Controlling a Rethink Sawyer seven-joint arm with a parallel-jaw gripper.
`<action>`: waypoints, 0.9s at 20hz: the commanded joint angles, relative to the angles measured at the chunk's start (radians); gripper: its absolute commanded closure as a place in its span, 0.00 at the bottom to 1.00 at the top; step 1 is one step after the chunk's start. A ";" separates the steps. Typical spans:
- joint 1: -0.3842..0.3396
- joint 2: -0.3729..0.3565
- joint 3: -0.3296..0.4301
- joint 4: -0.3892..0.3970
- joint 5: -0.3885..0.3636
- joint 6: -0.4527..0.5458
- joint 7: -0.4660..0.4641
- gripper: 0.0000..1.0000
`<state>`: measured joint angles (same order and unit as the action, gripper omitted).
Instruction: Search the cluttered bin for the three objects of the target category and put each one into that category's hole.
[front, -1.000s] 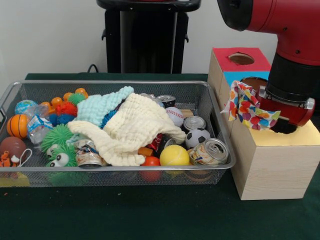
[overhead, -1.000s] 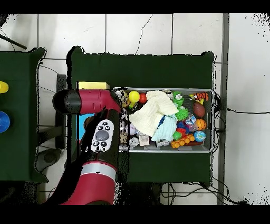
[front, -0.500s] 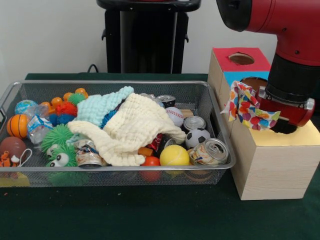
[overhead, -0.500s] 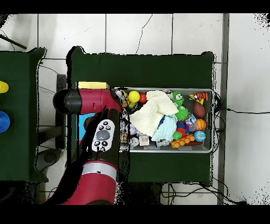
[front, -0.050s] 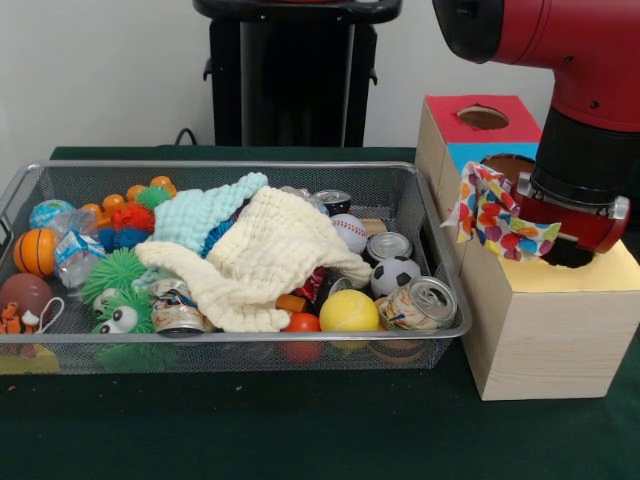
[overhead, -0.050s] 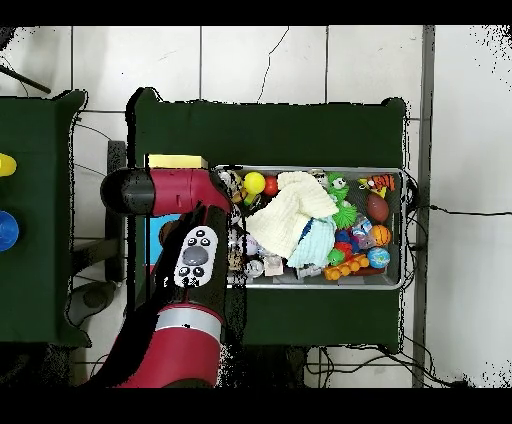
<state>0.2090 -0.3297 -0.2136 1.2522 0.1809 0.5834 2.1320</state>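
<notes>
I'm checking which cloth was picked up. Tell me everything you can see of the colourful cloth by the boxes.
The colourful cloth is white fabric printed with red, orange, yellow and blue spots. It hangs crumpled and bunched from under the end of the red arm, over the wooden boxes beside the mesh bin, near the brown hole. The tool itself is hidden, so the grip cannot be confirmed.

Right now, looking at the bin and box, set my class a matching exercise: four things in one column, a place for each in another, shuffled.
Things:
1. yellow ball
2. cream cloth
3. patterned cloth
4. basketball

Places:
A. hanging over the wooden box
B. bin's left end
C. bin's front edge, beside a can
D. spread across the bin's middle

Pairs: 1-C, 2-D, 3-A, 4-B
</notes>
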 joint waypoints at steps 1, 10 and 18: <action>-0.054 0.119 0.069 0.062 -0.044 -0.049 0.074 1.00; -0.058 0.119 0.072 0.066 -0.047 -0.057 0.068 1.00; -0.037 0.128 0.042 0.050 -0.061 -0.068 0.082 0.00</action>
<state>0.2088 -0.3275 -0.2137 1.2513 0.1807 0.5800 2.1320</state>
